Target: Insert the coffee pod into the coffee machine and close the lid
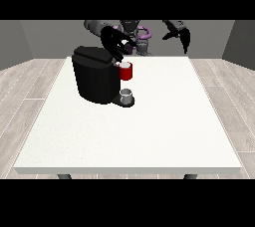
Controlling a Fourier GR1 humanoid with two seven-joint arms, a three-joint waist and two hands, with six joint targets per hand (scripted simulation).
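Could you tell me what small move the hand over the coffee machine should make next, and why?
Probably a short lowering. The hand at the view's left hovers just above the red pod holder on the black coffee machine, so easing down should bring it to the holder. Whether it holds the pod cannot be made out.

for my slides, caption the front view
Hand at view's left hovers over the coffee machine; cup below.

Black coffee machine (pixel 93 79), red holder (pixel 126 72), grey cup (pixel 127 95), white table (pixel 149 131).
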